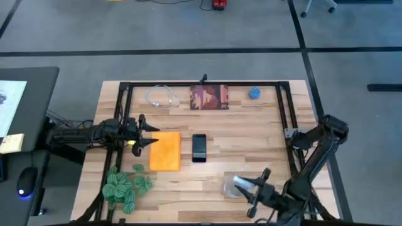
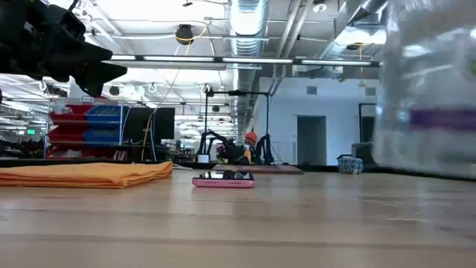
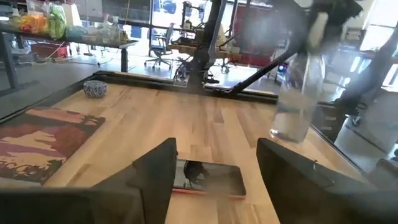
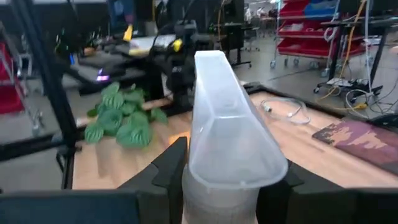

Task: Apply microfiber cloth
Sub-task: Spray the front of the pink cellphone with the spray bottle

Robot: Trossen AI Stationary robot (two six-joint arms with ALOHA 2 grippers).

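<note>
Cloth first: the microfiber cloth point(image 1: 166, 150), bright orange, lies flat on the table point(image 1: 251, 125) left of centre, its long axis running from the far edge toward the near edge. Just beside it toward the right edge lies a black smartphone point(image 1: 199, 148), parallel to it and apart from it. The left end effector point(image 1: 146, 135) is at the cloth's left side, near its far-left corner, with its fingers spread apart and nothing between them; the low view shows it hanging above the table, clear of the fabric. So the cloth lies just right of and below that end effector, and the phone lies beyond the cloth in the same direction. The left arm is by far the nearer one. The right end effector point(image 1: 259, 186), near the table's near-right corner, is clamped on a clear spray bottle point(image 1: 233, 186) and well apart from the cloth. By my judgement, the coming move is a descent onto the cloth's left margin to pinch it.
</note>
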